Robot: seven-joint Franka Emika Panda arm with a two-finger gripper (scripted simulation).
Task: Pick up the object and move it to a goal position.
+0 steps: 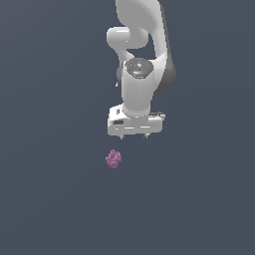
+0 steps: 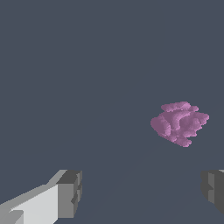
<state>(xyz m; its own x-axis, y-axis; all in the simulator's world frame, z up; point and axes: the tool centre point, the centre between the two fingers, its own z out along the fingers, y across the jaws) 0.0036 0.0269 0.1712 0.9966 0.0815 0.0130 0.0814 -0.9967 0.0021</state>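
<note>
The object (image 1: pixel 113 159) is a small bumpy purple-pink clump lying on the dark grey floor, just below and toward the exterior view's left of the white arm's hand. In the wrist view the object (image 2: pixel 179 123) sits beyond the fingertips, apart from both. My gripper (image 1: pixel 134 136) hangs above the floor, its short fingertips barely showing under the hand. The wrist view shows my gripper (image 2: pixel 142 192) open, with a wide gap and nothing between the two dark fingers (image 2: pixel 70 192).
The white arm (image 1: pixel 142 55) rises behind the hand to the top of the exterior view. Plain dark grey floor (image 1: pixel 55 199) surrounds the clump on all sides.
</note>
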